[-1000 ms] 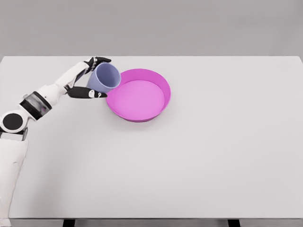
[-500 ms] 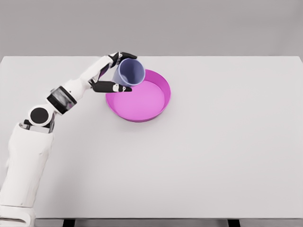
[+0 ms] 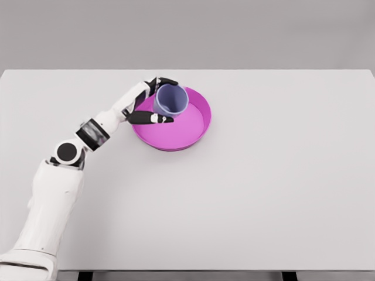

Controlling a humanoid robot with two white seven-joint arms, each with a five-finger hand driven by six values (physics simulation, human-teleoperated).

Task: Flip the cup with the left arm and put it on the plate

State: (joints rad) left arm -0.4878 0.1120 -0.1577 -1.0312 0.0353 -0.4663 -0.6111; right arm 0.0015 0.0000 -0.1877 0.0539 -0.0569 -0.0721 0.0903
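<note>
Reaching in from the lower left of the head view, the white left arm stretches across the pale counter (image 3: pixel 281 193) to the magenta plate (image 3: pixel 190 132). The left hand (image 3: pixel 149 105) is curled around the lavender cup (image 3: pixel 170 100), black fingers (image 3: pixel 167 81) over the far side and thumb along the near side. The cup sits mouth up, slightly tilted, over the plate's far part; I cannot tell whether its base touches the plate.

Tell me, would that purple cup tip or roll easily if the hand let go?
Probably stiff: the cup keeps its round mouth in the left hand. On its side it may roll, though the pink plate's raised rim might stop it.
</note>
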